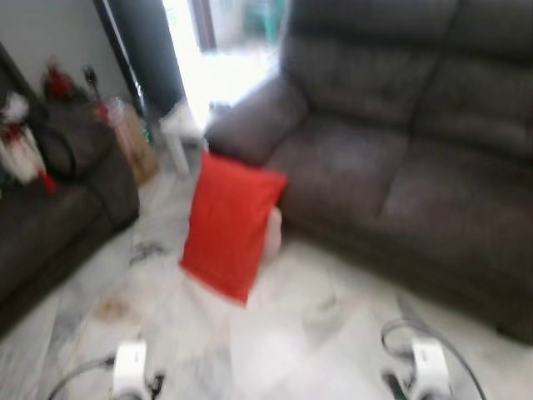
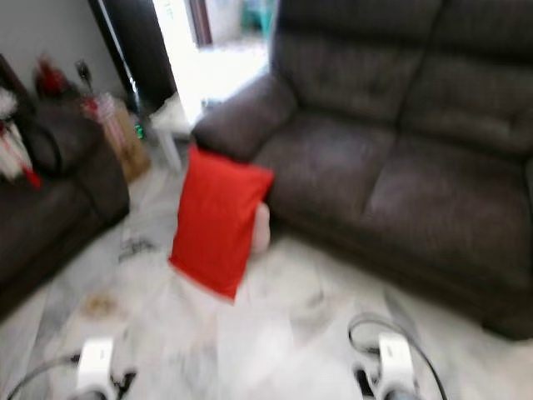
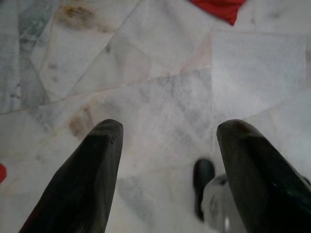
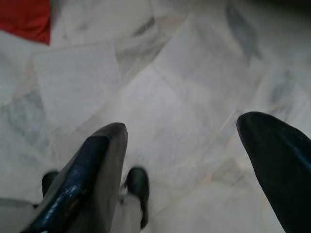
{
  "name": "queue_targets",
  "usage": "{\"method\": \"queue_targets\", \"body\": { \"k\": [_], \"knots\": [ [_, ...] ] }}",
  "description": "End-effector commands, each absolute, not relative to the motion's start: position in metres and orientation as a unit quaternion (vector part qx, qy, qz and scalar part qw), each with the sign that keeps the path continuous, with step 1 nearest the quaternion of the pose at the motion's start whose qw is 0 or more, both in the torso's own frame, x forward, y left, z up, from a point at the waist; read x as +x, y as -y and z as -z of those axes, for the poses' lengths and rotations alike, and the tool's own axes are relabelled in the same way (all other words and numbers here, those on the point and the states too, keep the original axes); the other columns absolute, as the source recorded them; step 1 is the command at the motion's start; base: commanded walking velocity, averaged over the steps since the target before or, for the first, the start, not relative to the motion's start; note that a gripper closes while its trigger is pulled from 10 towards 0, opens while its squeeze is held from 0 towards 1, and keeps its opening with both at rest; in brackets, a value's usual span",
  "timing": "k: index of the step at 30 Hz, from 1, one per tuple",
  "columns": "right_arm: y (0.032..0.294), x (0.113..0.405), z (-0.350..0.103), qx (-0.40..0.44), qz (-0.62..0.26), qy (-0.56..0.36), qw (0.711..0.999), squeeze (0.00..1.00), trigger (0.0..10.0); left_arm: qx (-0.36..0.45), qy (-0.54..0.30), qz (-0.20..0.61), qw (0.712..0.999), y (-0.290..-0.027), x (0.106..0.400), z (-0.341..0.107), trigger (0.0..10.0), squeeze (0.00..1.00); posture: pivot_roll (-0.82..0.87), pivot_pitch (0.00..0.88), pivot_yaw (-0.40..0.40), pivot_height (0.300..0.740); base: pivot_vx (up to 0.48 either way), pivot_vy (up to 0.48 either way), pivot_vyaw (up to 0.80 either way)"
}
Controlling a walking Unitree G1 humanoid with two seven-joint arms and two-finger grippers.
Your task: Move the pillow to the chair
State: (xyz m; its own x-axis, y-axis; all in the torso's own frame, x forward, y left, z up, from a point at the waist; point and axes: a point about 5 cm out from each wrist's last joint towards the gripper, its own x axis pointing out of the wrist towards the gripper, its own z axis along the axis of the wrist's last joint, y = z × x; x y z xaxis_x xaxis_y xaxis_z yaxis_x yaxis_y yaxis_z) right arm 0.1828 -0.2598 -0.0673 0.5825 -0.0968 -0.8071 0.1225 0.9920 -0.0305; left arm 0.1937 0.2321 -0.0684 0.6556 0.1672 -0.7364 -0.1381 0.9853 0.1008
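A red pillow point(image 1: 229, 223) stands on edge on the marble floor, leaning against the front of a dark grey sofa point(image 1: 400, 167). Its lower corner shows in the left wrist view as the red pillow point(image 3: 221, 8) and in the right wrist view as the red pillow point(image 4: 24, 19). My left gripper point(image 3: 167, 141) hangs open over bare floor, apart from the pillow. My right gripper point(image 4: 187, 141) is open too, over bare tiles. Both wrists point(image 1: 131, 367) point(image 1: 429, 367) sit low in the eye views. A dark armchair point(image 1: 58, 208) stands at the left.
A small white stool point(image 1: 179, 133) and a cardboard box point(image 1: 133, 137) stand near a bright doorway at the back. Cluttered items lie on the left armchair. A pale object point(image 1: 273, 232) sits behind the pillow. The marble floor point(image 1: 275, 333) lies between me and the pillow.
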Motion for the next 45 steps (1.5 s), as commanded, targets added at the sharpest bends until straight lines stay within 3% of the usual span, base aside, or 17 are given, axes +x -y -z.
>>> {"method": "queue_targets", "body": {
  "k": [1,9,18,31,45],
  "knots": [
    [0.2511,0.1873,0.0678,0.020,0.051,-0.449,0.892,0.00,10.0,0.028,-0.416,-0.095,0.904,-0.2426,0.1868,0.0694,10.0,0.00,0.00,0.013,0.023,0.740,0.300,0.000,0.00],
    [0.2504,0.1883,0.0675,0.017,0.046,-0.450,0.892,0.00,10.0,0.028,-0.415,-0.096,0.904,-0.2430,0.1879,0.0687,10.0,0.00,0.00,0.017,0.021,0.740,0.302,0.000,0.00],
    [0.2509,0.1878,0.0677,0.018,0.048,-0.453,0.890,0.00,10.0,0.027,-0.413,-0.098,0.905,-0.2434,0.1879,0.0685,10.0,0.00,0.00,0.034,0.019,0.740,0.302,0.000,0.68],
    [0.2516,0.1881,0.0673,0.017,0.048,-0.451,0.891,0.00,10.0,0.025,-0.413,-0.100,0.905,-0.2432,0.1878,0.0686,10.0,0.00,0.00,0.046,0.017,0.740,0.305,0.000,0.00],
    [0.2516,0.1874,0.0677,0.022,0.051,-0.454,0.889,0.00,10.0,0.025,-0.413,-0.099,0.905,-0.2428,0.1882,0.0686,10.0,0.00,0.00,0.045,0.017,0.740,0.306,0.000,0.63]
  ]
}}
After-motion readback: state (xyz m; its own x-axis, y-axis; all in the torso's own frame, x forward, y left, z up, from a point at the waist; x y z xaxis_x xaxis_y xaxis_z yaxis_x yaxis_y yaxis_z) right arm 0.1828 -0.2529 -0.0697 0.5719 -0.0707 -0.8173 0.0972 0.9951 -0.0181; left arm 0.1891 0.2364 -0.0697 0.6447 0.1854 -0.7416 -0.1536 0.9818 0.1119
